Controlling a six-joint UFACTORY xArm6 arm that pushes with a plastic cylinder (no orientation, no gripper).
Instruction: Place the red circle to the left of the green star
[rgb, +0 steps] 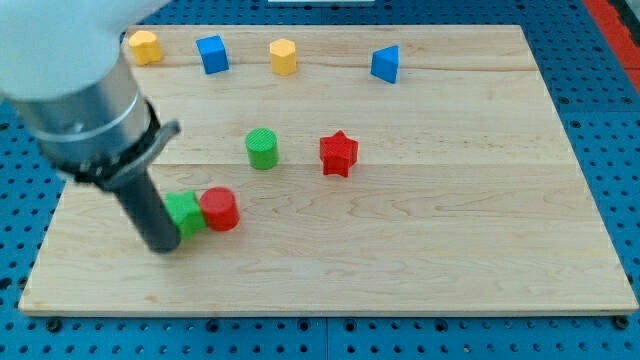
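— Where is my one camera looking from?
— From above the wooden board's (420, 260) bottom edge, tilted down toward its top edge, near enough that all four corners nearly fill the view.
— And the arm (70, 80)?
— It looms large at the top-left corner.

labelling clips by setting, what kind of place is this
Probably a robotics lab bench: a wooden board lies on a blue perforated base, small coloured blocks like the red star are scattered on it, and my tip is beside the green star.
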